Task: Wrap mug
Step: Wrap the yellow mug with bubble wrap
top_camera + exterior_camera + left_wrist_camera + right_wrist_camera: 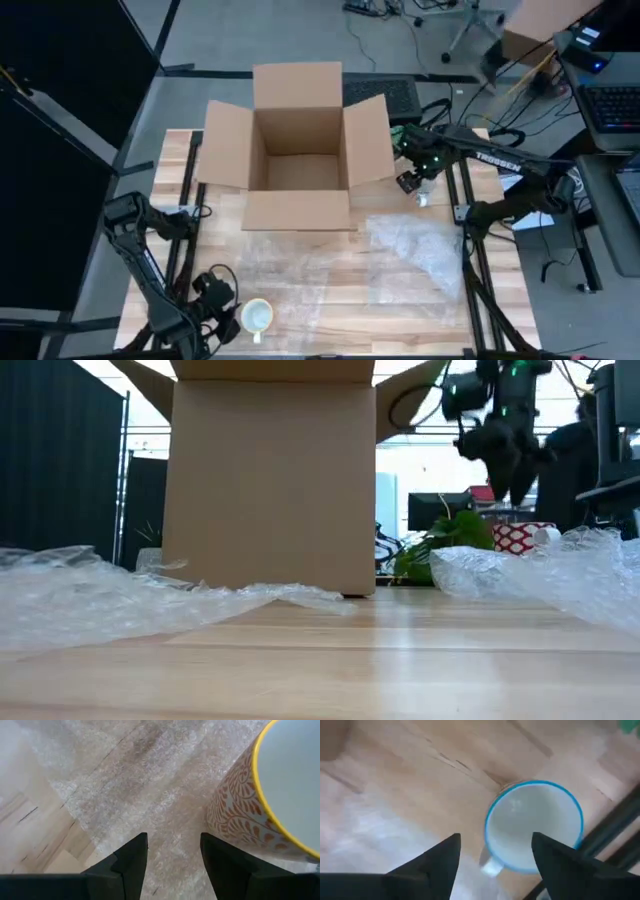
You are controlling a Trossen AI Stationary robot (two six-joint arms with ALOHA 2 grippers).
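Two mugs on this table, and each arm is parked over one of them. Down at the near left corner, the left gripper sits low, fingers spread apart with nothing between them, and just beside it stands the yellow-rimmed mug, upright, white inside with an orange leaf pattern around its wall. That mug rests on a sheet of bubble wrap lying flat across the wooden table, in front of the cardboard box, which stands open with all four flaps folded outward. Over on the far right, the right gripper hangs in the air, clearly lifted off the surface in the low view, jaws wide and empty. Directly below it sits the blue-rimmed mug, upright on bare wood, its handle pointing toward the gripper's near side; from above it shows only as a small pale shape by the box's right flap. A second, crumpled heap of bubble wrap lies just in front of that mug, apart from the flat sheet. Neither mug is touched by any finger.
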